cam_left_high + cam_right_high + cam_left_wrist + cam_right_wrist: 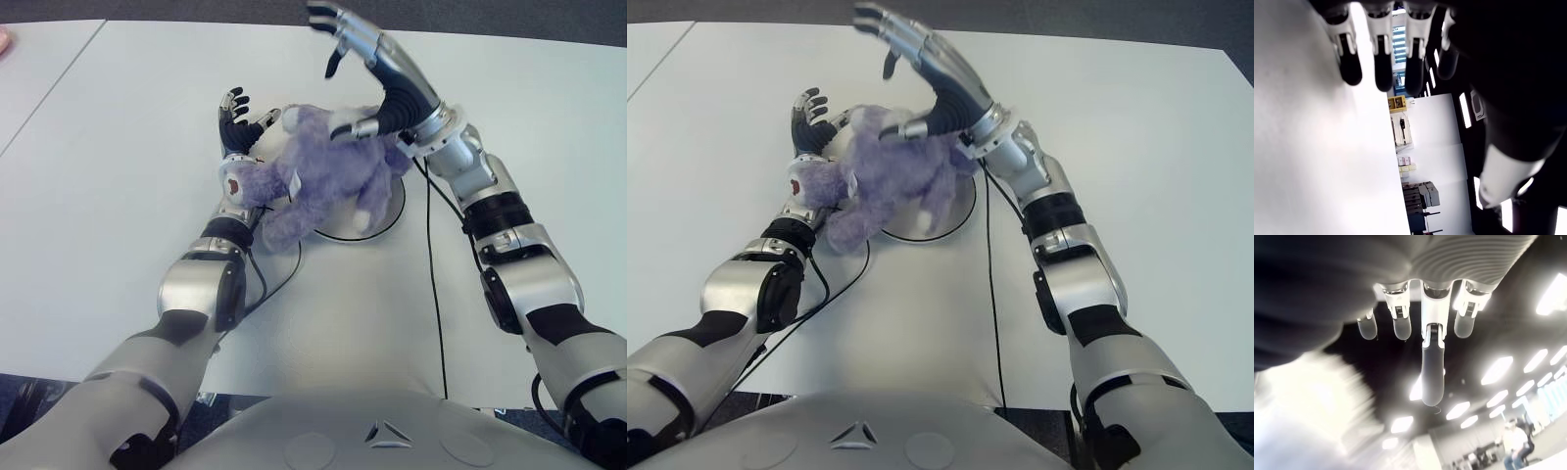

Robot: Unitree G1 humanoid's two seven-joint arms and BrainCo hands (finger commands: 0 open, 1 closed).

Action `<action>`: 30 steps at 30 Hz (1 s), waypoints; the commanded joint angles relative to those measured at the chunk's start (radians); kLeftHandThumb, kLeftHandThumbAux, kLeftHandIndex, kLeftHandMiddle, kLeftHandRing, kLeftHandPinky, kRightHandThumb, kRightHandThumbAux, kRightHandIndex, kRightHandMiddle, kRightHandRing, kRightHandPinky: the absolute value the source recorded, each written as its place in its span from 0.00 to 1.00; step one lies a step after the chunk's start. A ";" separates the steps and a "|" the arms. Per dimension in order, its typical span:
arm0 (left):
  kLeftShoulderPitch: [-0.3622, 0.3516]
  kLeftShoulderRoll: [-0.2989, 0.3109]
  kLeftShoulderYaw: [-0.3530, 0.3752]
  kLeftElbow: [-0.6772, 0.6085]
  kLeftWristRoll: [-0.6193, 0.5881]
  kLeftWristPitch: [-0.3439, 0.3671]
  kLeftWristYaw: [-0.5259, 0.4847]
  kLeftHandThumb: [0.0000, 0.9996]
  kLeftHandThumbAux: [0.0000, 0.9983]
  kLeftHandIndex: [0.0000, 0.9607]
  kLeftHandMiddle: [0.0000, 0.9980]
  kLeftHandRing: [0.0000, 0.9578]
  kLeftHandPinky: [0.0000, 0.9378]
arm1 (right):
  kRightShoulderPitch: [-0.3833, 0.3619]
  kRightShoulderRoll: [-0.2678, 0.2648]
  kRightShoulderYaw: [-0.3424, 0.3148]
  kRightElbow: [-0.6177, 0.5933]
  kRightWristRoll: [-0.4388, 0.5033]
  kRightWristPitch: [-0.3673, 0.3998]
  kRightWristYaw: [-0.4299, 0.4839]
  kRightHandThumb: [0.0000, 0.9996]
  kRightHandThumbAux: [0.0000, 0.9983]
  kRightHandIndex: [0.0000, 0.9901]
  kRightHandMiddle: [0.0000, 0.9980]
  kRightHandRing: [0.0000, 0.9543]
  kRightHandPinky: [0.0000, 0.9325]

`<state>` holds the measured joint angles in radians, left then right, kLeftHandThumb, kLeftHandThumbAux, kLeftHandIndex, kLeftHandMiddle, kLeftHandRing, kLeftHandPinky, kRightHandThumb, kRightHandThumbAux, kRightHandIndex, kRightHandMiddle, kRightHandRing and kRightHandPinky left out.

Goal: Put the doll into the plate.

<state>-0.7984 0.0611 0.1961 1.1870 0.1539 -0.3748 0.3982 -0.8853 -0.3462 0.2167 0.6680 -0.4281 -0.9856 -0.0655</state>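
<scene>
A wide white table (118, 245) fills the scene, with dark floor past its far edge. The right wrist view looks up at a dark ceiling with long bright lights and a person far off.

The purple doll (318, 176) lies across the round white plate (390, 217) in the middle of the table, its body over the plate's left part and its head off the left rim, over the left wrist.

The right hand (367, 69) is raised above the doll's far right side, palm turned to the left, fingers (1432, 377) stretched out and holding nothing. The left hand (235, 122) is at the doll's far left, fingers (1382, 63) spread upward, gripping nothing.

Black cables (433, 284) run along both arms. No writing can be read.
</scene>
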 commanded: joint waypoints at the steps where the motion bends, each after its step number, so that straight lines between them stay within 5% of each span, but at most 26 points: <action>1: 0.291 -0.093 0.006 0.182 -0.015 0.174 -0.026 0.00 0.80 0.19 0.24 0.22 0.24 | -0.077 -0.027 -0.049 0.050 0.061 -0.013 0.012 0.08 0.30 0.00 0.00 0.00 0.00; 16: 0.286 -0.087 -0.027 0.185 0.008 0.195 -0.016 0.00 0.76 0.18 0.25 0.24 0.25 | -0.149 -0.008 -0.087 0.086 0.048 -0.039 -0.062 0.03 0.37 0.00 0.00 0.00 0.00; 30: 0.286 -0.087 -0.026 0.185 0.006 0.193 -0.022 0.00 0.75 0.18 0.24 0.23 0.24 | -0.190 0.030 -0.095 0.064 0.181 0.066 0.055 0.02 0.34 0.00 0.00 0.00 0.00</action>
<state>-0.7986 0.0614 0.1784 1.1870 0.1581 -0.3736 0.3983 -1.0404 -0.3453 0.1339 0.7269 -0.3194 -0.9623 -0.0701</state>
